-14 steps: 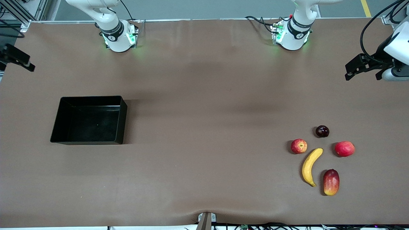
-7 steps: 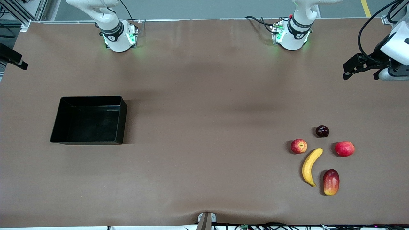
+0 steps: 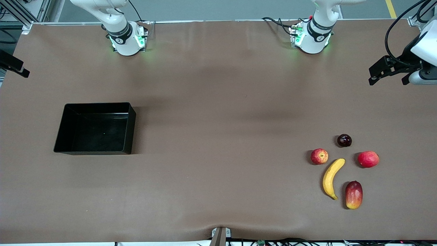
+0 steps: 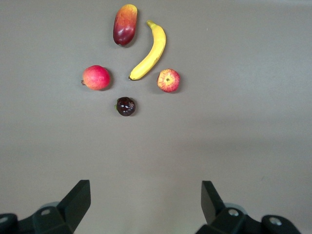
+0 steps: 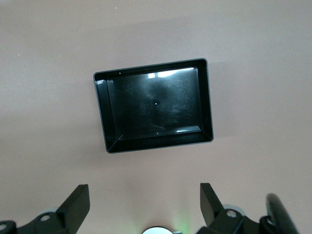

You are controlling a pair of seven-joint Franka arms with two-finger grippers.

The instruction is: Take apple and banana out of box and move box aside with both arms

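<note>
Left claw [image 4: 145, 202] spread wide and empty above the table's [image 3: 218, 102] left-arm edge; right claw [image 5: 144, 204] likewise, raised at the right-arm edge. Banana [image 3: 332, 177] and apple [image 3: 319, 156] near the left-arm front corner, box [image 3: 95, 128] toward the right-arm edge.

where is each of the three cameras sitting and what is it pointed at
Front view: high, across the table, facing both arm bases; it shows the box, banana, apple, plum, red fruit, mango, left gripper and right gripper.
Left wrist view: on the left arm, looking down at the five fruits; its open left gripper shows.
Right wrist view: on the right arm, looking down into the box; its open right gripper shows.
Shared: front and left wrist share the fruits; front and right wrist share the box.
</note>
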